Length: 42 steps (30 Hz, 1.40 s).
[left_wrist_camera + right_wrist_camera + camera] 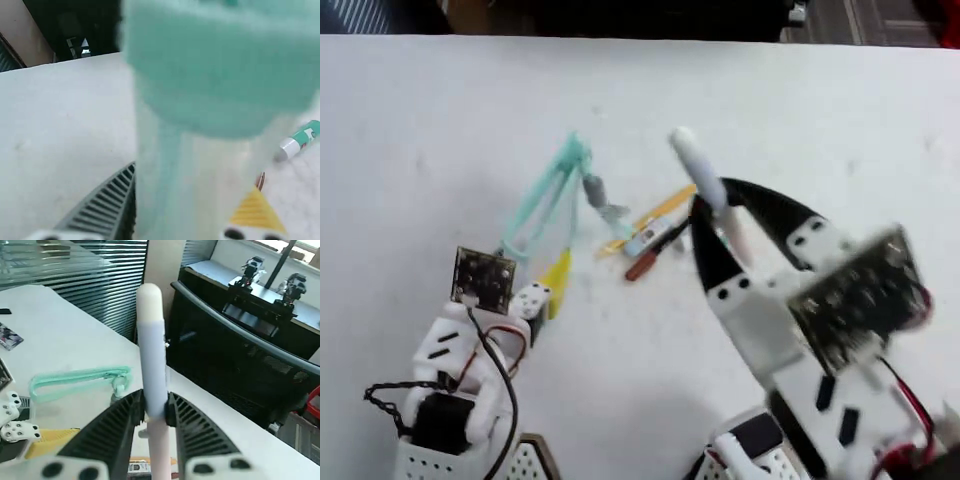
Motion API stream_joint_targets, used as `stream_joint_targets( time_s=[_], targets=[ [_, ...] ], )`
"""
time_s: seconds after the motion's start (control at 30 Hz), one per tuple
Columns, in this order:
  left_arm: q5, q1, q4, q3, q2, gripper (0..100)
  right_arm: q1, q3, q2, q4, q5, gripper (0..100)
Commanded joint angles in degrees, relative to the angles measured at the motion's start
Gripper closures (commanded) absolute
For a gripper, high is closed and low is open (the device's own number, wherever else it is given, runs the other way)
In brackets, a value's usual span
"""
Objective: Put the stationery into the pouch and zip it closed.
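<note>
Two arms share a wide white table (800, 90), and most of it lies bare, with open room on the far side and to both flanks and the far edge well apart from everything. Our left gripper (548, 282) holds the near end of the clear, teal-trimmed pouch (548, 205), whose mouth looks narrowly open. Our right gripper (155, 407) is clamped on a white pen (698, 165), which seems to be lifted off the table to the pouch's right. Between pouch and pen lie a yellow strip (665, 210), a glue stick (299, 141) and a brown pen (640, 267), close together.

We judge the step in hand to be feeding the white pen in. We would line its length up with the long mouth and lower the tip inside before letting go, while the left side props the rim up. We should come in from above — a low sweep could scatter the loose pieces.
</note>
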Motion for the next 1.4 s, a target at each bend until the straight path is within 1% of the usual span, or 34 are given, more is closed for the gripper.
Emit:
stream_joint_targets(
  time_s=[0.0, 0.13, 0.23, 0.3, 0.4, 0.53, 0.77, 0.83, 1.1, 1.37],
  targets=[
    [0.62, 0.75, 0.09, -1.23, -0.31, 76, -3.82, -1.41, 3.30, -4.35, -0.53, 98.2],
    [0.62, 0.84, 0.00, -1.23, -0.31, 76, -9.80, -1.49, 7.25, -10.86, -1.58, 98.2],
    [0.62, 0.84, 0.00, -1.23, -0.31, 76, -12.97, -1.49, 11.21, -16.13, -8.70, 98.2],
    [0.62, 0.84, 0.00, -1.23, -0.31, 76, -13.32, -1.49, 14.37, -18.86, -13.27, 98.2],
    [0.62, 0.84, 0.00, -1.23, -0.31, 76, -13.49, -1.49, 18.95, -20.44, -16.70, 98.2],
    [0.62, 0.84, -0.18, -1.23, -0.31, 76, -14.99, -1.85, 22.20, -20.97, -17.05, 98.2],
    [0.62, 0.84, -0.97, -1.23, -0.31, 76, -18.59, -1.23, 23.25, -32.57, -17.05, 98.2],
    [0.62, 0.84, -0.88, -1.23, -0.31, 76, -18.86, -0.97, 24.48, -34.07, -17.05, 98.2],
    [0.62, 0.75, -0.88, -1.23, -0.31, 76, -18.68, 6.51, 25.71, -32.48, -16.97, 98.2],
    [0.62, 0.57, -0.88, -1.23, -0.31, 76, -18.86, 13.45, 17.27, -29.93, -16.62, 98.1]
  ],
)
